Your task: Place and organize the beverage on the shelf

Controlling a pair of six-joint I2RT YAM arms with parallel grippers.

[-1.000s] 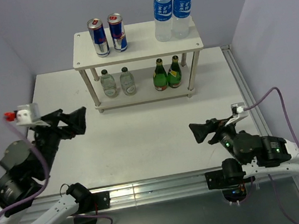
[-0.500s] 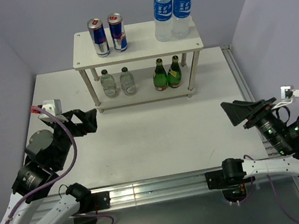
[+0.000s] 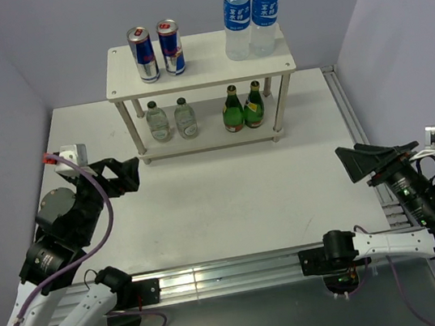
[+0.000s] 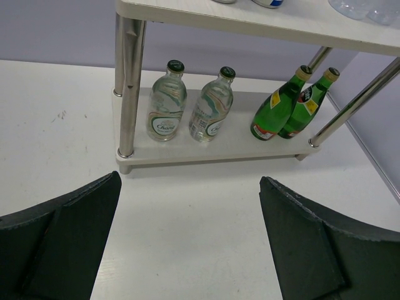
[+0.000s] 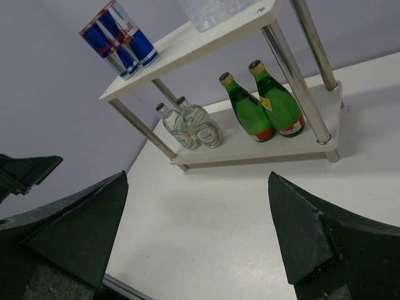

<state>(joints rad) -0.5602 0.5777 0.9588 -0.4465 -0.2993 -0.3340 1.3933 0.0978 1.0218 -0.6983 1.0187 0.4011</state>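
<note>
Both arms are clear of the shelf, nothing gripped.

- Left claw: wide open and empty, above the near-left part of the surface, aimed at the shelf's lower tier. In the wrist view both fingers are spread far apart with bare surface between them.
- Right claw: also wide open and empty, at the right edge of the surface, aimed left and toward the shelf. Its fingers are splayed to the frame edges in the wrist view.
- Shelf stands at the far centre of the surface, two tiers, all drinks upright.
- Top tier: two slim cans side by side on the left, two blue-label bottles touching or nearly so on the right.
- Lower tier: two clear green-capped bottles on the left, just beside each other; two dark green glass bottles on the right, shoulders close together.
- No drinks on the surface outside the shelf.
</note>
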